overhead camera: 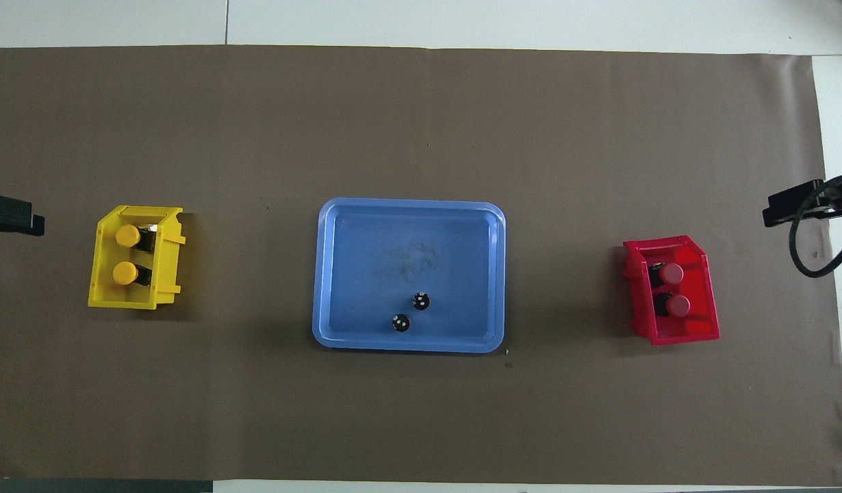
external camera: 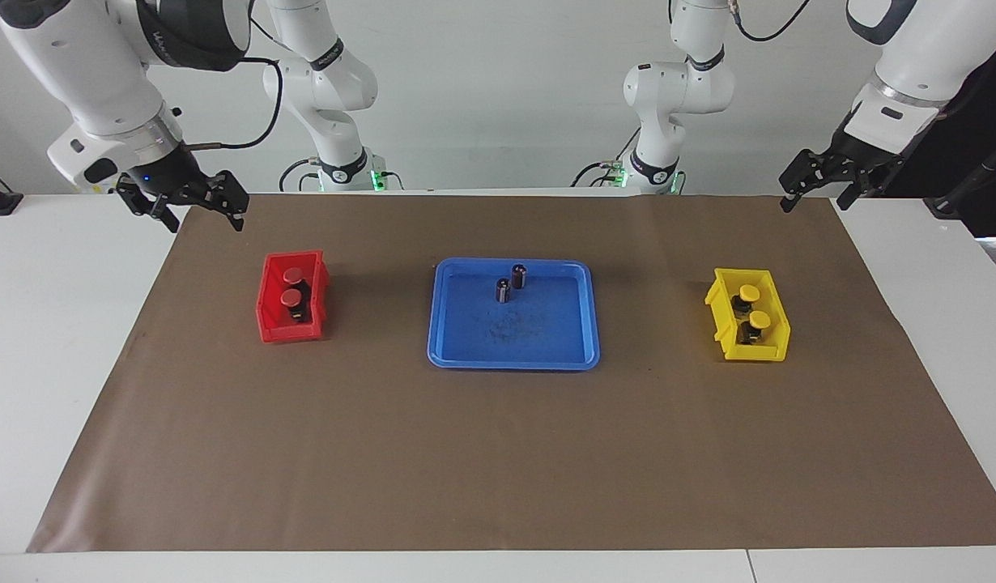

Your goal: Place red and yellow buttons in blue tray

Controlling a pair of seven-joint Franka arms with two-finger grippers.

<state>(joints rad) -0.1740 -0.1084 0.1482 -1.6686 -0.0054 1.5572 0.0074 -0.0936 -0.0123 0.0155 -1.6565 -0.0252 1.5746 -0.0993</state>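
Observation:
Two red buttons point(external camera: 291, 287) lie in the small red bin point(external camera: 265, 312) toward the right arm's end; they also show in the overhead view point(overhead camera: 675, 289). Two yellow buttons point(external camera: 754, 306) lie in the small yellow bin point(external camera: 777, 340) toward the left arm's end, also in the overhead view point(overhead camera: 126, 255). The blue tray point(external camera: 514, 360) point(overhead camera: 407, 346) sits mid-mat between the bins. My right gripper point(external camera: 205, 212) hangs open and empty over the mat's edge at the right arm's end. My left gripper point(external camera: 814, 198) hangs open and empty over the mat's edge at the left arm's end.
Two dark capless cylinders point(external camera: 511, 283) point(overhead camera: 411, 311) stand in the blue tray, in its part nearer to the robots. A brown mat point(external camera: 498, 453) covers most of the white table. The grippers' tips show at the overhead view's side edges, left point(overhead camera: 10, 222) and right point(overhead camera: 797, 205).

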